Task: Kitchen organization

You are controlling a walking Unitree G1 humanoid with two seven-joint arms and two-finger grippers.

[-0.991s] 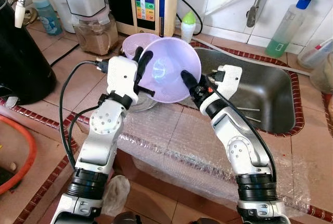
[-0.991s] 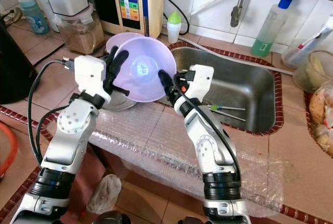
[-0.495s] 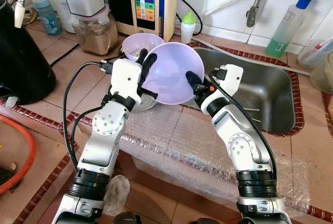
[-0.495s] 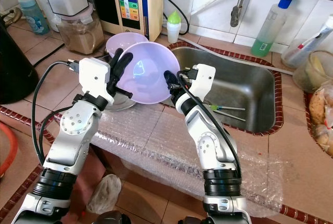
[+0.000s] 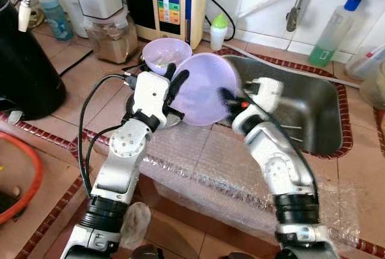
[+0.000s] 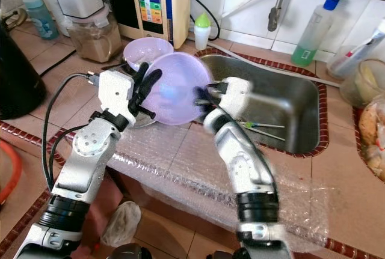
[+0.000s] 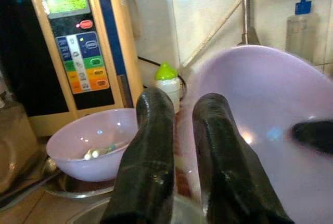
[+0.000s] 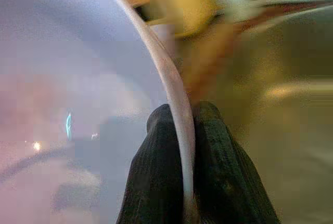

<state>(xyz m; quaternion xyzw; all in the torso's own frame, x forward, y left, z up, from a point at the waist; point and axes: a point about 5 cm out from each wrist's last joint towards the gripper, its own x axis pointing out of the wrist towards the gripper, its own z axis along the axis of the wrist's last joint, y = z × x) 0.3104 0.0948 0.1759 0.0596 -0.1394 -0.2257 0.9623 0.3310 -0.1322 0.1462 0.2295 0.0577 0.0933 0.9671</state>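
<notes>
large bowl (image 5: 204, 89): pale purple, held tilted on edge above the table, just left of the sink and in front of the small bowl
right gripper (image 8: 178, 146): fingers clamped on the large bowl's rim, one finger inside, one outside; arm blurred in the eye views
left gripper (image 5: 175, 80): at the left rim of the large bowl; fingers (image 7: 151, 151) close together with a narrow gap, rim just beside them; cannot tell if they pinch it
small bowl (image 5: 166, 54): pale purple, upright behind the large bowl, a few small bits inside; sits on a metal dish (image 5: 169, 118)
sink (image 5: 313, 115): steel basin right of the bowls, thin utensils lying in it
table (image 5: 72, 85): terracotta tile top with dark red patterned edging
bubble wrap (image 5: 204, 169): clear sheet over the front edge of the table, below both arms
microwave: cream unit with coloured buttons against the wall behind the small bowl
squeeze bottle (image 5: 218, 30): small, white, green cap, right of the microwave
jar (image 5: 111, 36): clear container of brown contents, left of the microwave
green bottle (image 5: 331, 30): blue cap, back wall behind the sink
black appliance (image 5: 24, 73): far left on the table
</notes>
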